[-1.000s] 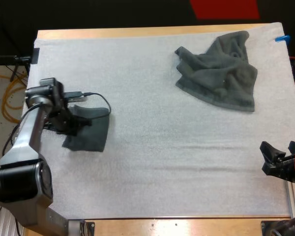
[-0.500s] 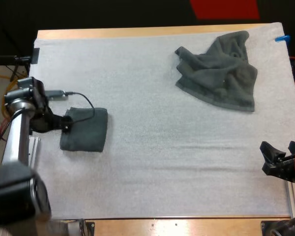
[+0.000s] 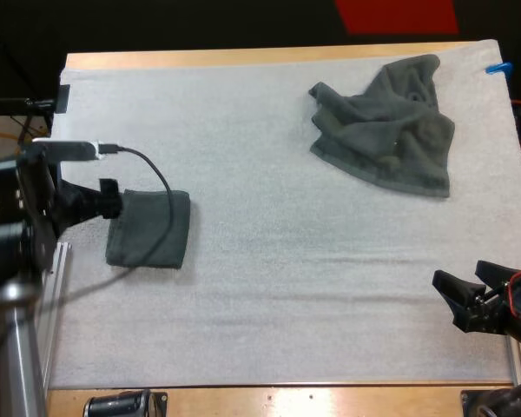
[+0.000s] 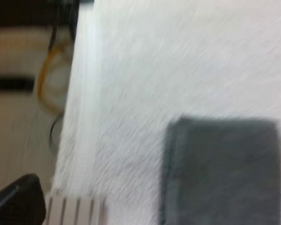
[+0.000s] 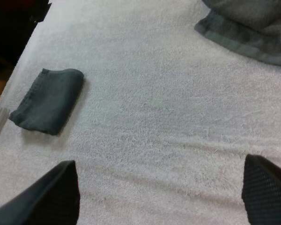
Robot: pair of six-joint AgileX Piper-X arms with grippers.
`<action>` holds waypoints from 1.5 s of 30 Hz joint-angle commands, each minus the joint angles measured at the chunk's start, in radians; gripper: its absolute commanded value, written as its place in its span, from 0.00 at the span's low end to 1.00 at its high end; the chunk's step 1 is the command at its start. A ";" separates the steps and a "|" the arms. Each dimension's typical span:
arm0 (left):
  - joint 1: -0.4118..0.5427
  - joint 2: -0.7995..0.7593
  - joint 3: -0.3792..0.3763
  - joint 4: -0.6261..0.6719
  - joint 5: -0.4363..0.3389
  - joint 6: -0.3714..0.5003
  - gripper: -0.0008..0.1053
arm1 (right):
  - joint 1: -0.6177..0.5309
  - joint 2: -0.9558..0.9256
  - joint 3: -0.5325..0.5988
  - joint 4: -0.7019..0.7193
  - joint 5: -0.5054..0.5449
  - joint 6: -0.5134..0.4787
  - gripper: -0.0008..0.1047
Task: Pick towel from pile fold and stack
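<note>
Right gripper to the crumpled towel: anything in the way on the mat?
Nothing visible. The right gripper sits open at the near right of the mat, the crumpled towel at its far right, with only bare surface between them. The folded towel lies far to the left, clear of that path.

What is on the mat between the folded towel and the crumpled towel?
Nothing: the stretch between the folded towel and the crumpled towel is bare white mat, as the high view shows.

wooden table [image 3: 243, 58] bears white mat [image 3: 269, 287] with folded towel [image 3: 141, 236] and crumpled towel [image 3: 386, 130].
</note>
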 commanded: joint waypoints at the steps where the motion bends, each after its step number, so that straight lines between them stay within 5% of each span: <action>1: -0.029 -0.037 -0.005 -0.010 0.006 -0.017 1.00 | 0.001 0.000 -0.001 -0.008 -0.014 -0.007 0.67; 6: -0.094 -0.102 -0.004 -0.013 0.023 -0.017 1.00 | 0.001 0.000 -0.001 -0.008 -0.016 0.028 0.67; 12: -0.164 -0.102 -0.004 0.015 0.253 -0.007 1.00 | 0.001 0.000 -0.001 -0.008 -0.035 0.026 0.67; 25: -0.437 -0.022 0.114 -0.074 0.198 -0.114 1.00 | 0.001 0.000 -0.001 -0.008 -0.035 0.026 0.67; 29: -0.446 0.030 0.147 -0.074 0.178 -0.131 1.00 | 0.001 0.000 -0.001 -0.006 -0.040 0.026 0.67; 34: -0.441 0.088 0.166 -0.048 0.047 -0.131 1.00 | 0.001 0.000 -0.001 -0.006 -0.040 0.026 0.67; 39: -0.447 0.110 0.166 -0.036 0.047 -0.116 1.00 | 0.001 0.000 -0.001 -0.006 -0.034 0.007 0.67; 45: -0.435 0.026 0.166 -0.069 -0.110 -0.113 1.00 | 0.001 0.006 -0.001 -0.006 0.155 -0.032 0.67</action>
